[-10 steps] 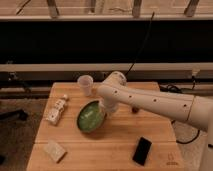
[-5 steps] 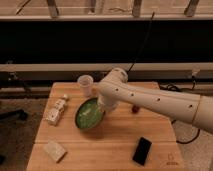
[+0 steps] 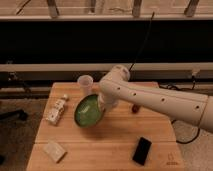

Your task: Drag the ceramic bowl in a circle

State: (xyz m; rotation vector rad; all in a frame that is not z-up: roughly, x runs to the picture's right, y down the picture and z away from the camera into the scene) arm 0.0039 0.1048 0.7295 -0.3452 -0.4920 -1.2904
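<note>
The green ceramic bowl (image 3: 88, 111) is held above the wooden table (image 3: 110, 140), left of middle, and looks tilted with its near-left rim low. My white arm reaches in from the right. The gripper (image 3: 103, 106) hangs at the bowl's right rim, mostly hidden under the arm's wrist. A small translucent plastic cup (image 3: 85, 83) stands just behind the bowl near the table's back edge.
A small white bottle (image 3: 56, 110) lies at the table's left. A pale sponge-like block (image 3: 54, 150) lies at the front left. A black phone (image 3: 142, 150) lies at the front right. A small red object (image 3: 135, 108) sits right of the arm.
The bowl has shifted slightly up and to the left along with the gripper. The other items have not moved.
</note>
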